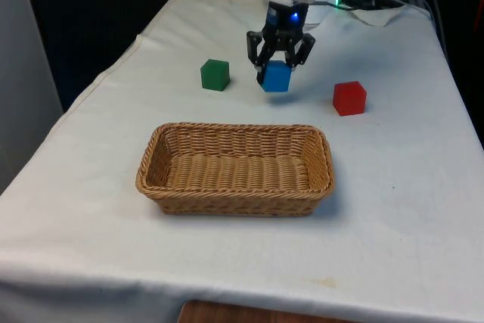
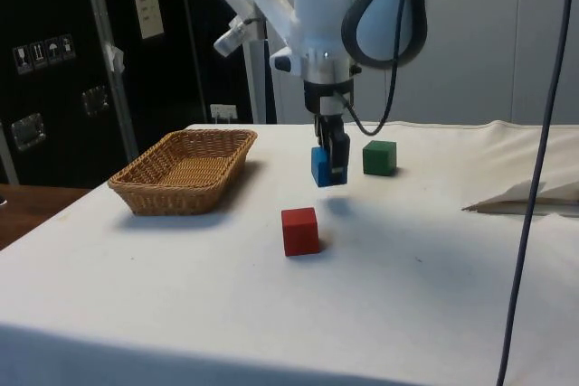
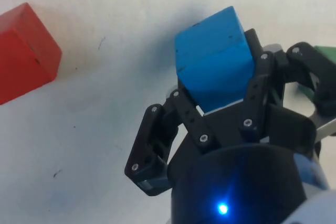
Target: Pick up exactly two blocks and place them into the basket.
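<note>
My gripper (image 1: 277, 72) is shut on a blue block (image 1: 276, 77), which hangs a little above the cloth behind the basket. The side view has the same blue block (image 2: 322, 167) between the fingers of the gripper (image 2: 330, 169), with its shadow on the cloth below. In the wrist view the blue block (image 3: 212, 66) sits tilted in the gripper (image 3: 215, 90). A green block (image 1: 215, 75) rests on the table to the front view's left of the gripper. A red block (image 1: 349, 98) rests to the front view's right. The woven wicker basket (image 1: 236, 193) stands nearer the camera, with nothing inside.
Crumpled white cloth or paper (image 2: 534, 198) lies near the table's far end, by the robot's base. Cables (image 2: 534, 178) hang down at the side view's right. The table's edge runs close to the basket (image 2: 185, 167) in the side view.
</note>
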Controlling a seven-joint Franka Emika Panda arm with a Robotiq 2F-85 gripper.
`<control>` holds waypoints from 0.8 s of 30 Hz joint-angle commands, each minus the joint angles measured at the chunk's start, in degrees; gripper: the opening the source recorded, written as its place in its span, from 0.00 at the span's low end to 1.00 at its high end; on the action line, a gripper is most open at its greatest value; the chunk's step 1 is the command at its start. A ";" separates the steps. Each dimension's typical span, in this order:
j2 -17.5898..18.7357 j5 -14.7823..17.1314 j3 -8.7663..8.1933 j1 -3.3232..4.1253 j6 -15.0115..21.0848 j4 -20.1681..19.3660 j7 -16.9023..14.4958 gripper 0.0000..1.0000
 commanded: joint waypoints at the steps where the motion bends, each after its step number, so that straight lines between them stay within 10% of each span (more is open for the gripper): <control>1: -0.57 -1.49 -1.49 0.63 -0.92 0.34 0.40 0.00; 24: -8.25 -3.04 -3.67 -0.11 -13.06 7.51 -2.12 0.00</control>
